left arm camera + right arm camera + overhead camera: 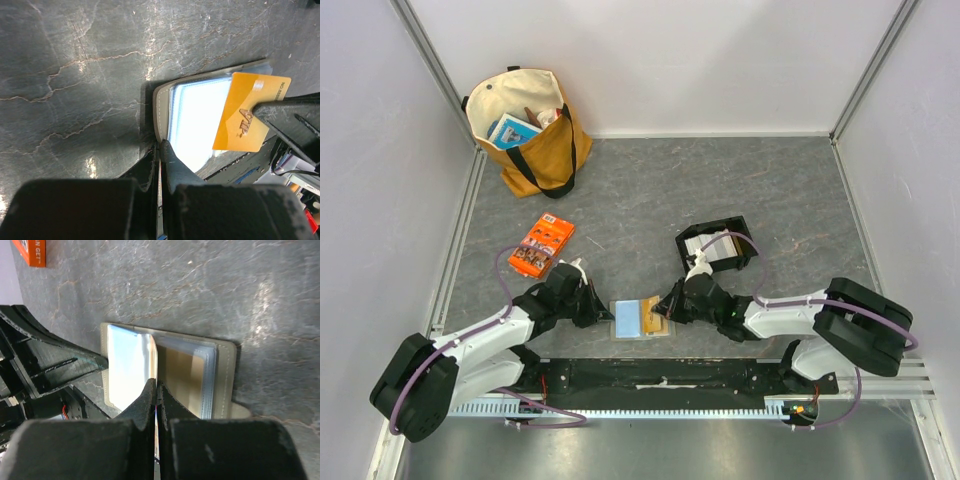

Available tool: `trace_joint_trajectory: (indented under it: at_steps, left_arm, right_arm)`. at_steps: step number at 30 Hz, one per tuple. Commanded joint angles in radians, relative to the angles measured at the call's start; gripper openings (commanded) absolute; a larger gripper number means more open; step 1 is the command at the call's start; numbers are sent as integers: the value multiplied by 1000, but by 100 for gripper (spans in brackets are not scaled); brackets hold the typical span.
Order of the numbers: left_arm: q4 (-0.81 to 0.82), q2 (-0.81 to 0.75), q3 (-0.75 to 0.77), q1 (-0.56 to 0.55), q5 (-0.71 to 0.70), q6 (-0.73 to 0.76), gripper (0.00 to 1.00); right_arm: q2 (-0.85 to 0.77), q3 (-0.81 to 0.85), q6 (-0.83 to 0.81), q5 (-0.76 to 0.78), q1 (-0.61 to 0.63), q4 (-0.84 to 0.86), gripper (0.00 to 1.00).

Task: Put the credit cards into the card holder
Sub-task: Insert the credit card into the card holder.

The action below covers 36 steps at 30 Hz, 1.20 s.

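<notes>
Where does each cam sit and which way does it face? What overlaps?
Top external: above and behind the arms, facing down on the table; both arms show whole, left gripper and right gripper meeting at the open card holder.
Left wrist: on the left arm, facing along its own shut fingers to the holder's edge; the gold card in the right gripper shows beyond.
Right wrist: on the right arm, facing the holder from the opposite side; own shut fingers show.
Shared: all three see the holder.
</notes>
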Motion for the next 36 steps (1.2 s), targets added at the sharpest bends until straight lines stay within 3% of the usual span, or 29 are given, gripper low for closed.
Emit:
trace_joint_trajectory:
  at_steps: [1,10,18,28,36]
  left_arm:
    - [11,-1,-6,-2,-22,17,2]
    - [17,14,0,-3,-19,14,2]
    - [14,8,-1,-2,-28,9,2]
    - [19,9,2,-2,-22,12,2]
    - [19,0,-7,-3,-19,12,2]
  right_arm:
    - [18,-17,-22,-27,-27,12,0]
    - [95,-15,-1,-119,-25,117,0]
    - [32,-14,13,-102,-15,61,0]
    - [86,-46,55,-56,-10,119,0]
    - [83,-2,12,10,-12,53,0]
